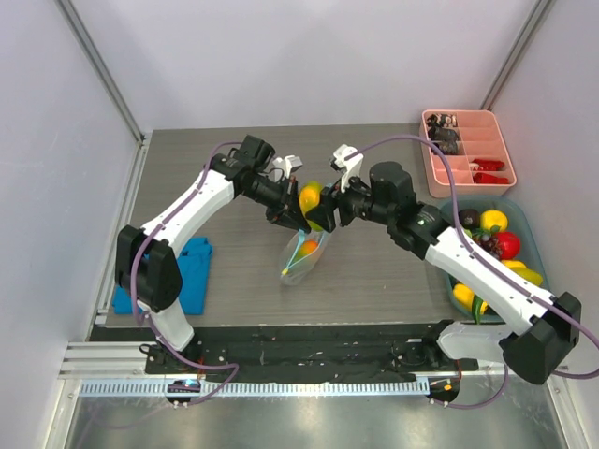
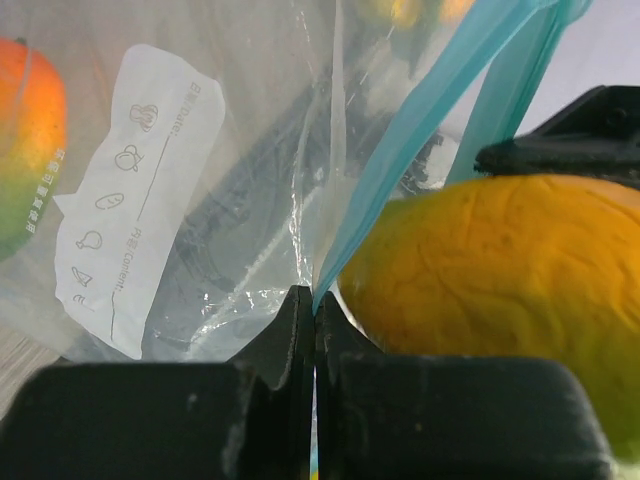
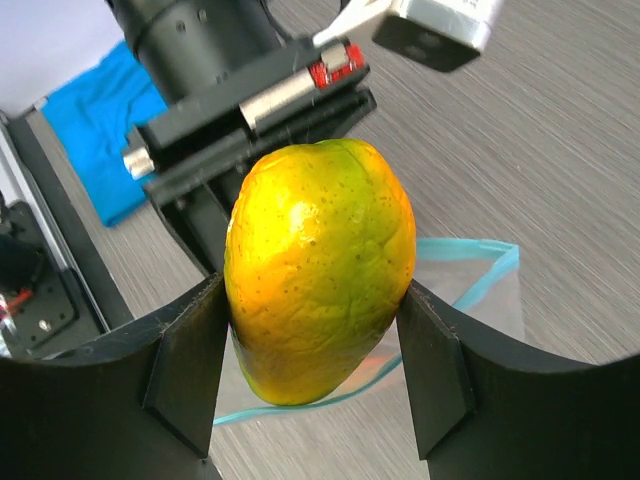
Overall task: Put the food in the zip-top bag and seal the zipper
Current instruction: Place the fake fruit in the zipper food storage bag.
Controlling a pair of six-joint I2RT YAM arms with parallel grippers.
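Observation:
The zip-top bag (image 1: 301, 262) hangs clear and crinkly over the table, with an orange-green toy fruit (image 1: 309, 248) inside it. My left gripper (image 1: 294, 217) is shut on the teal zipper (image 2: 400, 170) at the bag's mouth, its tips (image 2: 316, 298) pinching the strip. My right gripper (image 1: 325, 205) is shut on a yellow-green toy mango (image 3: 320, 265), one finger on each side. The mango (image 1: 312, 199) sits right over the open mouth, whose teal strip (image 3: 478, 262) loops beneath it. In the left wrist view the mango (image 2: 490, 270) lies just beside the pinched strip, and the bagged fruit (image 2: 25, 140) shows at the far left.
A teal bin (image 1: 526, 224) at the right holds several more toy fruits, such as a yellow one (image 1: 493, 221) and a red one (image 1: 506, 245). Behind it stands a pink tray (image 1: 498, 140) with small dark and red items. A blue cloth (image 1: 178, 276) lies at the left.

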